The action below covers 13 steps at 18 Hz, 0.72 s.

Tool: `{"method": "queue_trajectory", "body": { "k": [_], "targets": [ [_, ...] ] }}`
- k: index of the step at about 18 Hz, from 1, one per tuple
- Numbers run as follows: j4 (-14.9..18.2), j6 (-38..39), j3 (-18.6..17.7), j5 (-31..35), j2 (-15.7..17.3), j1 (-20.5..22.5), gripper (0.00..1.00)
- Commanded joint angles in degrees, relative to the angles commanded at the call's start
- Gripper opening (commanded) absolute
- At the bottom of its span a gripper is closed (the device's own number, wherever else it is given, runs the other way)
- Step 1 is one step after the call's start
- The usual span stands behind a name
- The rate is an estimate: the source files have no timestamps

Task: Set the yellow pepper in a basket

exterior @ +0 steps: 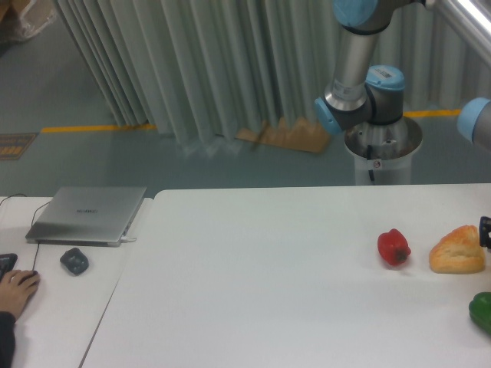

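**A:** Where was the yellow pepper when you looked? I could not find it anywhere on the tabletop (268,261).

**B:** Nor could I. At the right side you had a red pepper (393,247), a bread roll (458,250) just beside it, and a green pepper (482,311) cut off by the frame's edge nearer the camera. Nothing yellow and pepper-shaped showed, and no basket either. Both presumably sat beyond the right edge.

**A:** And the tool?

**B:** Out of view. You saw only the arm's joints (360,100) above the far edge and a blue joint cap (476,121) at the right border, so whether the fingers were apart or closed, or held anything, could not be told. A small dark piece (485,231) touched the frame edge next to the roll; I could not say what it was.

**A:** So how should you have handled the step?

**B:** In my judgement, you needed to locate the target first, not reach blind. The red and green peppers were close neighbours and easy to mistake by shape, so colour had to decide it. You would have done well to come down from above, clear of the roll, and grip across the pepper's widest part, since glossy skin tends to slip.

**A:** Anything on the left?

**B:** A closed laptop (88,215), a dark mouse (74,261) and a person's hand (15,290) on the neighbouring desk, well apart from the work.
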State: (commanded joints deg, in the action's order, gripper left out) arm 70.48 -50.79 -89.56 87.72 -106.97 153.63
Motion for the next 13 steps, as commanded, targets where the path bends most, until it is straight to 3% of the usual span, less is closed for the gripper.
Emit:
{"method": "queue_trajectory", "body": {
  "k": [2,4,7,10,13],
  "targets": [
    [0.36,-6.48,0.79,0.0,2.63,-0.88,0.42],
    [0.18,-11.42,2.46,-0.09,3.09,-0.44,0.42],
    [-0.86,-14.85,5.09,-0.09,1.69,1.14,0.42],
    [-5.16,-16.62,6.32,0.0,-0.16,1.49,0.42],
    [-7.1,-16.54,7.38,0.09,-2.44,2.19,0.42]
  ]
}}
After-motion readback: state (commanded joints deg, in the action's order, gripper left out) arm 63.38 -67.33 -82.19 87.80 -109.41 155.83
